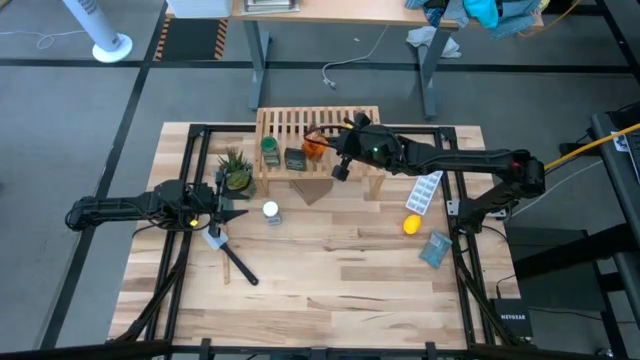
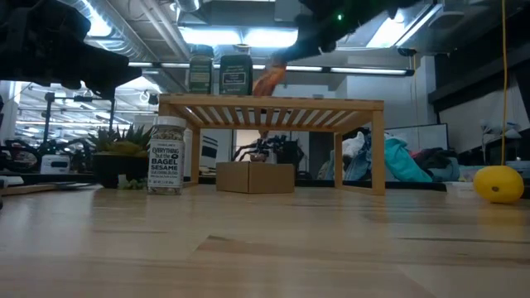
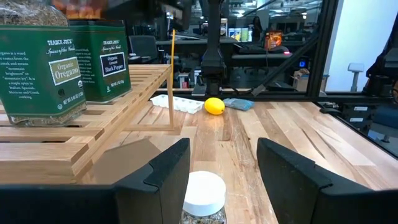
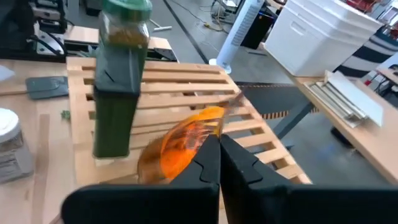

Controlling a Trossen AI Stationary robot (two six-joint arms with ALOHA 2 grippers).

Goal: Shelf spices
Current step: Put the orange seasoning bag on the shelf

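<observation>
The shelf (image 1: 275,125) stands at the table's far edge, with two spices on its slatted top: the green-lidded jar (image 1: 270,151) at the left and the tin (image 1: 294,158) just beside it. The orange bottle hangs tilted from the right gripper over the slats, close to the tin. The right gripper (image 1: 322,147) reaches over the shelf, and its fingers (image 4: 208,163) are pressed together on the bottle.

The white-capped jar (image 1: 270,211) stands upright on the table in front of the shelf, near the plant (image 1: 236,172). The left gripper (image 1: 238,212) hovers just beside this jar, its fingers about half spread on either side of the cap and holding nothing.

A lemon (image 1: 411,225) lies on the table well to the right, near a white tray (image 1: 425,192).
</observation>
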